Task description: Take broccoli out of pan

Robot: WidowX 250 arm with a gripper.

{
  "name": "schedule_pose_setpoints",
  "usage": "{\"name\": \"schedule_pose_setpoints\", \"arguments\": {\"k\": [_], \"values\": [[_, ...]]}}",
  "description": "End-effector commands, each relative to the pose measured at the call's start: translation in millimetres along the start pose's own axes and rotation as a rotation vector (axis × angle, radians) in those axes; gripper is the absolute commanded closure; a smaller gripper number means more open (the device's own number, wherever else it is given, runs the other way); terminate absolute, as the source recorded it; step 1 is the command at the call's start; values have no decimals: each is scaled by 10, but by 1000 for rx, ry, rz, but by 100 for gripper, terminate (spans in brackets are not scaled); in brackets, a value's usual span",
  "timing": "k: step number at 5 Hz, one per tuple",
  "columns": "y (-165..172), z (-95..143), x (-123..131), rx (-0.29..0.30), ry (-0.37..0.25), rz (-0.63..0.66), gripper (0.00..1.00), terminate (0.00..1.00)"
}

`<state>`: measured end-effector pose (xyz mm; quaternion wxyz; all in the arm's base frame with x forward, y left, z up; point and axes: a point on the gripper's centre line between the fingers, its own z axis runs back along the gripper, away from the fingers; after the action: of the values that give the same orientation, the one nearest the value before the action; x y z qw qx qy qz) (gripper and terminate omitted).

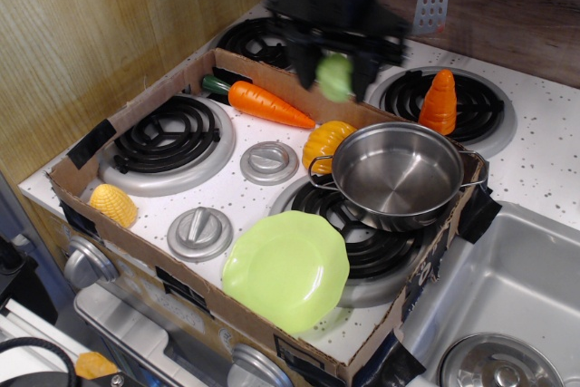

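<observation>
I see the gripper [336,74] clenched on the broccoli [334,76], held aloft (motion-blurred), up and left of the pan [399,175]. The pan sits empty on its burner; the orange carrot [268,103] lies left of it.

pan [397,174] interior: open from above | left of pan: orange gourd [328,143] touching | front-left: plate [286,269] near

no readable text, labels, brands, numbers, signs anywhere except an "8" on the cardboard edge right of the plate
</observation>
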<state>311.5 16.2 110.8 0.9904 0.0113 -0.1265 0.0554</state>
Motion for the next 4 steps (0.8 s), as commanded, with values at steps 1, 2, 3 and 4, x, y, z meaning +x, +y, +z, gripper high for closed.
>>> {"name": "schedule_pose_setpoints", "arguments": {"k": [1, 2, 3, 4], "values": [[539, -6, -99, 68, -25, 59, 100, 0], [672, -151, -307, 84, -55, 110, 100, 0], [735, -334, -479, 63, -47, 143, 100, 0], [772, -593, -639, 9, -28, 168, 100, 0]]}}
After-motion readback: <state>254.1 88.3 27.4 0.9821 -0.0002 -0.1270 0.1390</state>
